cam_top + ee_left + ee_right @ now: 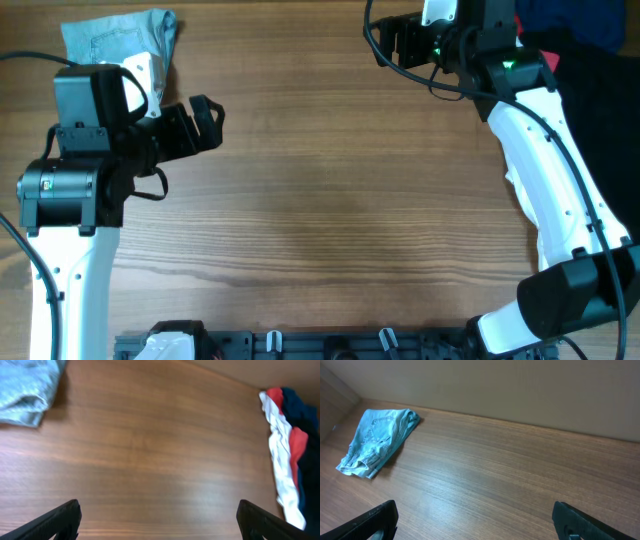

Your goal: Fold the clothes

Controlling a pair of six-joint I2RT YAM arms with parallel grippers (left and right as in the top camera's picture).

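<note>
The denim shorts (115, 45) are pale, faded blue, soft and rumpled. They lie in a rough folded oblong on the brown, fine-grained wood of the bench (330, 200). My left jaws stand wide open just beside the shorts, toward the middle of the bench, their black fingers (55, 520) spread over bare wood. My right jaws are open just as wide and well apart from the shorts, across the bench from them. A heap of other clothes (287, 450) lies farthest from the shorts, at the opposite edge.

From overhead, my left arm covers part of the shorts. The right wrist view shows the shorts (377, 442) whole, with stitched seams and a creased edge. My left wrist view catches only a blurred corner of them (25, 390), yet it shows the heap's draped white, red and navy cloth. Overhead, that heap (590, 60) is mostly black and navy.
</note>
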